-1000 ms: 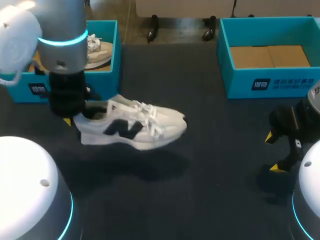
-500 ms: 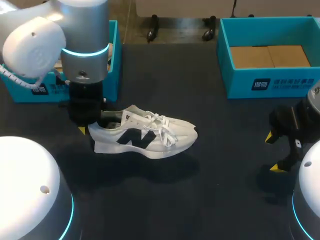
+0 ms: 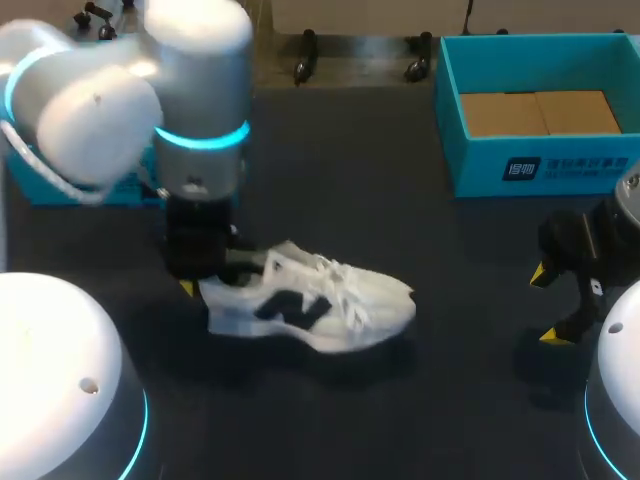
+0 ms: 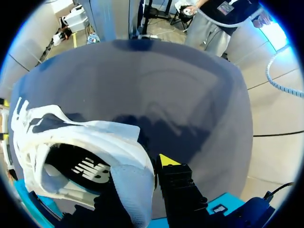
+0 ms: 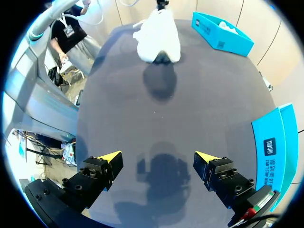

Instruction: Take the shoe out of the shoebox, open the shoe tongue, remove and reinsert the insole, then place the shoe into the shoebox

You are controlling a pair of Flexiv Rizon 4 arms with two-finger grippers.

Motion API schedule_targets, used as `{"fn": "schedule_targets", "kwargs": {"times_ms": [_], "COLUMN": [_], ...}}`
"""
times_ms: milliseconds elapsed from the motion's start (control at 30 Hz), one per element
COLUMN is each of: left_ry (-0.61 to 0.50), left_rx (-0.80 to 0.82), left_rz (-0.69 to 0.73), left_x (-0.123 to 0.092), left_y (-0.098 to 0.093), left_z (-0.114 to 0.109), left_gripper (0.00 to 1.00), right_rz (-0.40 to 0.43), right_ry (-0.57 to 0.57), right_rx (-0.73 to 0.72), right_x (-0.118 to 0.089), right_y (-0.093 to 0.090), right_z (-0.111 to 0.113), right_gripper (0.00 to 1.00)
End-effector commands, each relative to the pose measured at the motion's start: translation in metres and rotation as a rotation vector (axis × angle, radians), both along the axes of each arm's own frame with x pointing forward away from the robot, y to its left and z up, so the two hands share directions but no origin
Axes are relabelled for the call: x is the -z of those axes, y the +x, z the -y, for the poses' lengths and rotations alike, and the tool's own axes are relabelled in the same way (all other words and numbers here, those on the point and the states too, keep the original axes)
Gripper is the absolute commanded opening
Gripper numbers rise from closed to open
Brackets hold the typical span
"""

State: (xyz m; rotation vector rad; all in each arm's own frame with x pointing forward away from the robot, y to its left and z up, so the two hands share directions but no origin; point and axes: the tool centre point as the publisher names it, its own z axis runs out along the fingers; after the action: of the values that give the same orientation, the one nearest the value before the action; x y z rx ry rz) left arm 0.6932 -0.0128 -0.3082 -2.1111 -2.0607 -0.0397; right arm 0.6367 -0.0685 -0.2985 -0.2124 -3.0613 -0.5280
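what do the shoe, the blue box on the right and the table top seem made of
The shoe looks like white matte fabric or mesh with cloth laces; some panels may be synthetic leather. The blue box seems coated cardboard, brown card showing inside. The table top is dark and matte, perhaps cloth or rubber mat.

The left tool (image 4: 142, 183) has the white shoe (image 4: 85, 137) by the heel. The padded heel wall is pinched between its two fingers: one yellow-tipped finger (image 4: 167, 161) presses on the outside, and the other is down inside the opening, mostly hidden. The shoe's mouth faces up toward the wrist, showing the dark insole (image 4: 71, 166) with a white mark on it. Beyond the shoe the dark counter (image 4: 180, 95) stretches to the far side. Close under the tool a bit of teal box (image 4: 223, 208) shows.
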Motion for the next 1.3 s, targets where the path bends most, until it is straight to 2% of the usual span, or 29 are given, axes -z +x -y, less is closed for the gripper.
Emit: {"fn": "schedule_targets", "kwargs": {"times_ms": [33,267,567,1100,1300], "left_ry": [0.012,0.034,0.046,0.072,0.063], "left_rx": [0.032,0.063,0.056,0.042,0.039], "left_rz": [0.019,0.042,0.05,0.098,0.113], "left_x": [0.019,0.032,0.047,0.073,0.076], "left_y": [-0.015,-0.029,-0.036,-0.026,-0.024], "left_z": [0.022,0.035,0.041,0.054,0.058], "left_gripper": [0.0,0.0,0.0,0.0,0.0], "right_rz": [0.001,0.001,0.001,0.001,0.001], "right_ry": [-0.002,-0.002,-0.002,-0.002,-0.002], "right_rx": [0.0,0.0,0.0,0.0,0.0], "right_x": [0.001,0.001,0.001,0.001,0.001], "right_y": [-0.001,-0.001,-0.001,-0.001,-0.001], "right_z": [0.0,0.0,0.0,0.0,0.0], "right_gripper": [1.0,1.0,1.0,1.0,1.0]}}
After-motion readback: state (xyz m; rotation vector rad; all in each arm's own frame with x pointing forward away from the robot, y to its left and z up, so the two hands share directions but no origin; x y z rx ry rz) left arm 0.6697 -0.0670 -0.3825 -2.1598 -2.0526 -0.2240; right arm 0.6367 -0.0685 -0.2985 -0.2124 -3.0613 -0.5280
